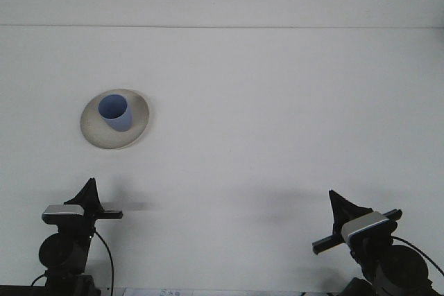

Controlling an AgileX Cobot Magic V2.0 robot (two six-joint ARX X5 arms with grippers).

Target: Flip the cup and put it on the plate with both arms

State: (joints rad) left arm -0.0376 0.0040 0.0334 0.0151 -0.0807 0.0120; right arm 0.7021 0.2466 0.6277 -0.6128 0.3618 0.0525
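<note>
A light blue cup stands upright on the round beige plate, mouth up, at the left of the white table. At the bottom left edge, well in front of the plate, my left gripper tapers to a single dark point and looks shut and empty. My right gripper sits at the bottom right, far from the cup. It is rolled slightly to one side and also narrows to one point, shut with nothing in it.
The white table stretches back to a far edge line near the top of the view. The black arm bases and their cables occupy the bottom corners.
</note>
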